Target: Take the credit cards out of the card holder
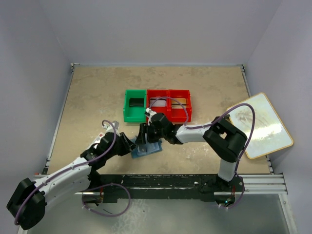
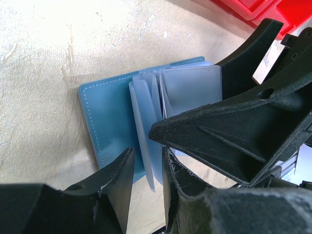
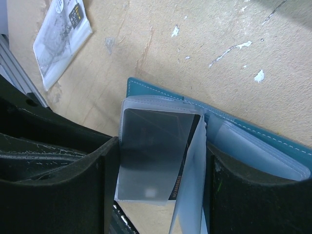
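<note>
Reading the tan table (image 1: 92,92) from left to right: a white printed packet (image 3: 63,34) lies flat beside the left arm. The left gripper (image 2: 147,156) comes next. Its jaws are narrowly parted astride the upright clear plastic sleeves (image 2: 146,112), and blue shows on either side of the leaf, so nothing appears clamped. The small flat blue bifold card holder (image 2: 105,117) lies open on the table between the two arms, just in front of the bins. The right gripper (image 3: 163,146) stands over it with jaws wide, one on each side of a sleeved dark silver-grey credit card (image 3: 151,156). Both fingers look to be against the sleeve, but whether they squeeze it cannot be told. Behind sit a green plastic bin (image 1: 127,116) and two red plastic bins (image 1: 168,92). A wood-edged white board (image 1: 261,124) lies at far right. Assessment: the card should be light, thin, stiff and slick, while its sleeve is soft and will buckle or lift with it. The best hold is across the card's long edges near the end that overhangs the holder. The cover needs pinning down, or the whole card holder will likely rise with the card. No card is seen free of the holder yet.
</note>
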Motion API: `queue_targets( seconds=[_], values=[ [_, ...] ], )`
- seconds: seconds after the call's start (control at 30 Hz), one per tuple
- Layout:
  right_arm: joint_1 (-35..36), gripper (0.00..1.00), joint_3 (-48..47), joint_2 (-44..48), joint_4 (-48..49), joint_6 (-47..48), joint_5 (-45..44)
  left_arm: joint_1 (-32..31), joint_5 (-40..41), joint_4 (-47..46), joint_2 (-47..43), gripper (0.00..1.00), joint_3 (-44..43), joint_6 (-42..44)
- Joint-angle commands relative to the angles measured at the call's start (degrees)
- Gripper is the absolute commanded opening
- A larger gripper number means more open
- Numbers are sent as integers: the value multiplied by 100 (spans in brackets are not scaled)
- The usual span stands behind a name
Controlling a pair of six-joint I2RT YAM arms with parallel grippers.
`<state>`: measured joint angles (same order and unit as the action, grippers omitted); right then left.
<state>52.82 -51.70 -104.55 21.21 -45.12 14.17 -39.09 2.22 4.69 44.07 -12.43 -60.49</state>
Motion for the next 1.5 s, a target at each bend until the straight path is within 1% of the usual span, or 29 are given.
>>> queue_targets(
  seconds=[0.0, 0.13, 0.23, 0.37, 0.57, 0.77, 0.83, 0.9, 1.1, 1.3, 1.47],
  values=[
    [14, 62, 64, -16, -171, -32, 86, -9, 54, -142, -37, 26, -181, 46],
    [17, 63, 64, 0, -162, -18, 94, -8, 23, -195, -20, 26, -164, 46],
    [15, 65, 65, 35, -177, -9, 86, -11, -10, -261, 103, 26, -161, 69],
    [14, 66, -16, 74, -335, 58, -9, -11, -24, -312, 178, 26, -163, 89],
    [18, 66, -54, 162, -458, 115, -94, -11, -28, -319, 194, 26, -172, 90],
    [16, 56, -33, 181, -416, 107, -92, -6, -35, -371, 274, 26, -212, 99],
    [14, 55, -20, 181, -388, 48, -61, -8, -37, -381, 295, 26, -218, 106],
    [14, 51, -7, 181, -339, 39, -47, -5, -46, -389, 310, 26, -220, 116],
    [9, 50, 40, 172, -177, -49, 21, -9, -51, -358, 271, 27, -220, 114],
    [-123, 50, 248, 196, 304, -208, 468, -11, 41, -111, 21, 29, -220, 130],
    [-241, 50, 396, 208, 627, -337, 741, -11, -113, -188, -44, 31, -164, 171]
  ],
)
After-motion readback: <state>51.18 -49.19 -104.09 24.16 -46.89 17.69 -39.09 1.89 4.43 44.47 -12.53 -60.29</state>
